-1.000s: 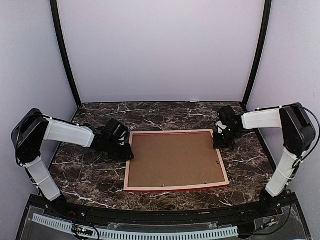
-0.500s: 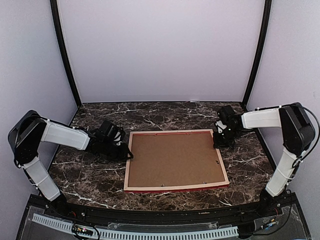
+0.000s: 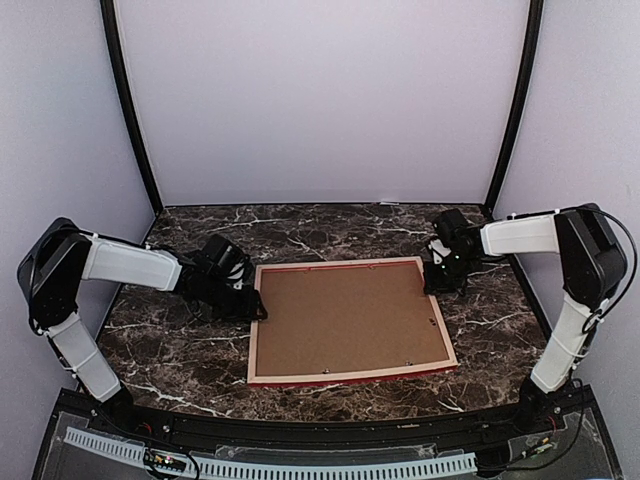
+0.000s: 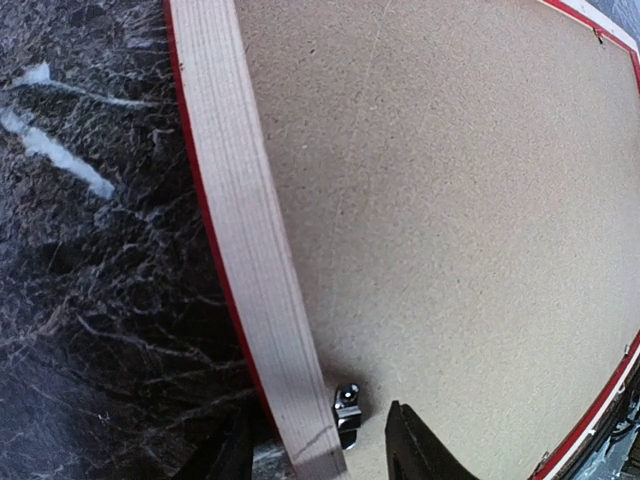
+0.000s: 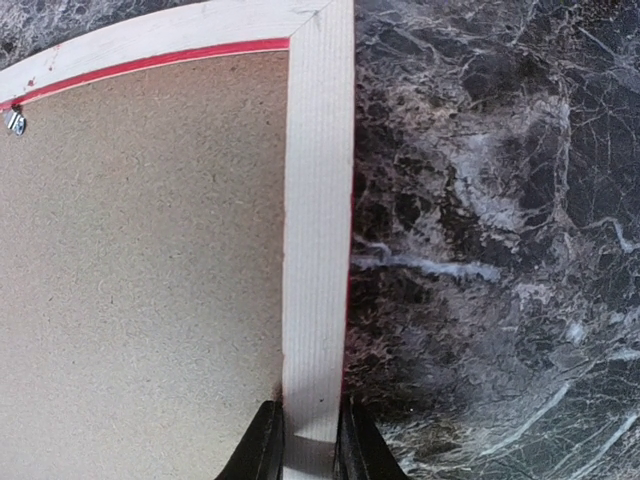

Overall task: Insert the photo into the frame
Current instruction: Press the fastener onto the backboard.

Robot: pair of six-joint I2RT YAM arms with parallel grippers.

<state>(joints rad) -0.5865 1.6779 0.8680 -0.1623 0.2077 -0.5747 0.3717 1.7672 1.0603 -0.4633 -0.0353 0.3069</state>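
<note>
The frame (image 3: 256,330) lies face down on the marble table, pale wood back up, with a thin red edge showing. A brown backing board (image 3: 345,318) fills it. The photo is hidden. My left gripper (image 3: 252,305) stands open astride the frame's left rail (image 4: 240,220). One finger is outside the rail and the other finger (image 4: 410,445) is over the board, beside a small metal clip (image 4: 347,410). My right gripper (image 3: 437,283) is shut on the frame's right rail (image 5: 318,200), near the far right corner, with a finger (image 5: 265,445) on each side.
The dark marble table (image 3: 180,350) is ringed by pale booth walls and two black corner posts (image 3: 128,110). Another metal clip (image 5: 15,122) sits on the backing board (image 5: 140,260) along the frame's far rail. Both arm bases stand at the near edge.
My left gripper has opened its jaws wider at the frame's left rail and its arm has shifted slightly. The right gripper keeps its hold on the right rail.
</note>
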